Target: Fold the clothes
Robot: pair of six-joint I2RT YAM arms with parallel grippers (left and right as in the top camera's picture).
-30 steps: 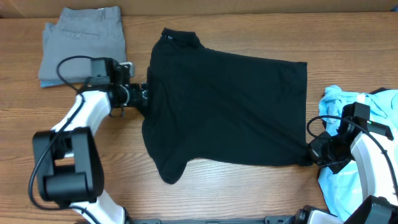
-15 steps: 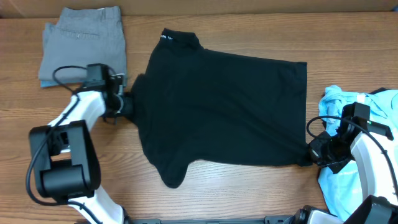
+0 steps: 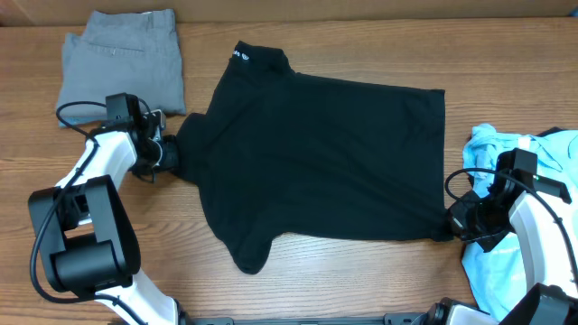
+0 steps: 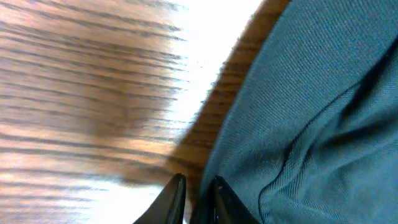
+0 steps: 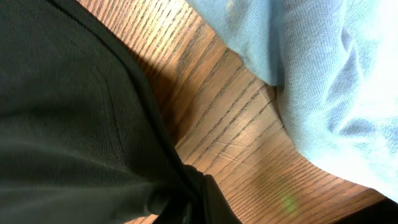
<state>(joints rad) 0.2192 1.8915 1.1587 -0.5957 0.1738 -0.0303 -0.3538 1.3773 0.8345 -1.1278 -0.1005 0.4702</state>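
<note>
Black shirt (image 3: 316, 162) is laid flat at the centre of the table (image 3: 361, 275), collar toward 9 o'clock, hem toward 3 o'clock. Risk one: only a thin edge of the collar, at the shirt's 9 o'clock, is taken by the left pincer (image 3: 168, 153). The cloth could be pulled out if tension is raised against the far corner, and a lopsided collar would result. Risk two: the blue tee (image 3: 519, 199) is heaped just beside the right pincer (image 3: 454, 223) at the table's 3 o'clock, so it could be snagged and dragged along when that corner is lifted. Risk three: the folded grey garment (image 3: 122, 63) at 10 o'clock is near the left pincer and could be brushed. Left pincer: closed to a narrow gap, collar edge judged pinched, since the cloth is seen running into the fingertips in the wrist view. Right pincer: fully closed, hem corner clamped at the shirt's 4 o'clock.
</note>
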